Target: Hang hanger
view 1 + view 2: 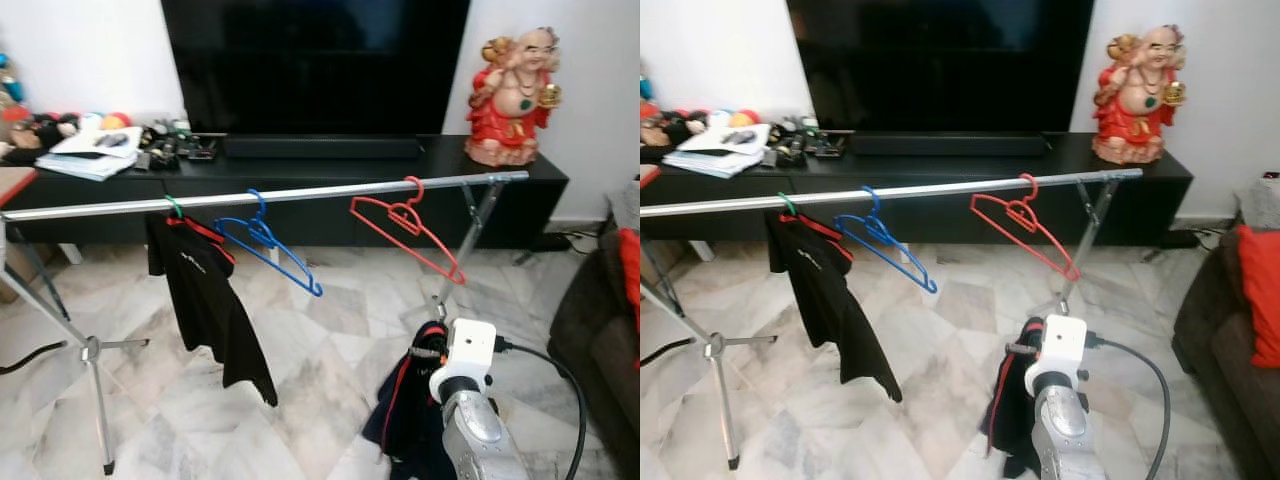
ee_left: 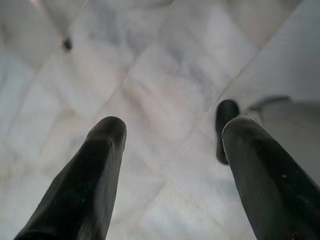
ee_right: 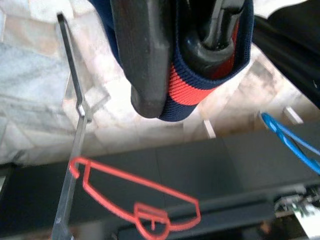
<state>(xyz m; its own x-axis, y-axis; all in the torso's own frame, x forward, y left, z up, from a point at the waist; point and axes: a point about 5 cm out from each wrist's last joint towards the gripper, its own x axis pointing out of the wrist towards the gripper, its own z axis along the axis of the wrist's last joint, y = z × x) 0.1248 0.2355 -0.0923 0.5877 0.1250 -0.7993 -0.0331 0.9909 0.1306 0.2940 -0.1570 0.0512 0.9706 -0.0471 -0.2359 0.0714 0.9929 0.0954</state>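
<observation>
From my head camera, left eye: a silver rail runs across in front of a black TV cabinet, carried on tripod stands. On it hang 3 hangers: a green-hooked one under a black shirt towards my left, a bare blue hanger beside it, and a bare red hanger further to my right. A red figurine stands on the cabinet. My right arm is raised low in the frame, and a navy garment with red trim dangles from it over the marble floor.

The right eye shows the same layout; the garment hangs limp well below the rail, roughly under the red hanger.

Left wrist: my left gripper is released, its 2 fingers spread with nothing but floor between them.

Right wrist: my right gripper is clenched on the garment's navy-and-red ribbed band, which wraps one of my gripper's own fingers. The red hanger and rail lie beyond.

I judge this load light and floppy: the cloth will swing and could slide, so holding at the ribbed band is the place to keep control.
</observation>
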